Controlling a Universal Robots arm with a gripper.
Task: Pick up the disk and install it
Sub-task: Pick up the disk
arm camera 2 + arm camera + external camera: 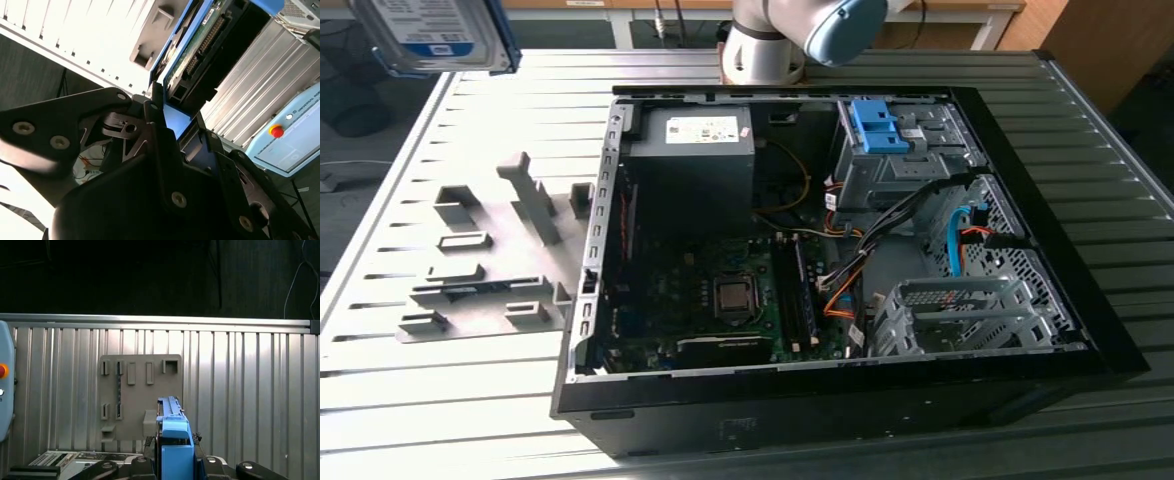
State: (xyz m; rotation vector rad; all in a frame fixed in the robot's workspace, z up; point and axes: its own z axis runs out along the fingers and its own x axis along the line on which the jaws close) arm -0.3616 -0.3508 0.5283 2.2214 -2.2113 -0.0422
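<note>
The disk [434, 35] hangs high in the air at the exterior view's top left, its white-and-blue label and blue frame facing the camera. In the second wrist view my gripper [177, 120] is shut on the disk [200, 45], with black fingers [157, 112] against the blue frame and the green circuit board showing beyond them. In the first wrist view the disk [175, 437] stands edge-on in my gripper [175, 465], above the slatted table.
The open computer case [1067, 300] lies on the slatted table, with a grey power supply box [700, 130], a bare blue clip [878, 125] on the drive bay and a metal drive cage [961, 310]. A grey fixture plate [480, 270] lies beside it. The arm's base [774, 45] stands behind.
</note>
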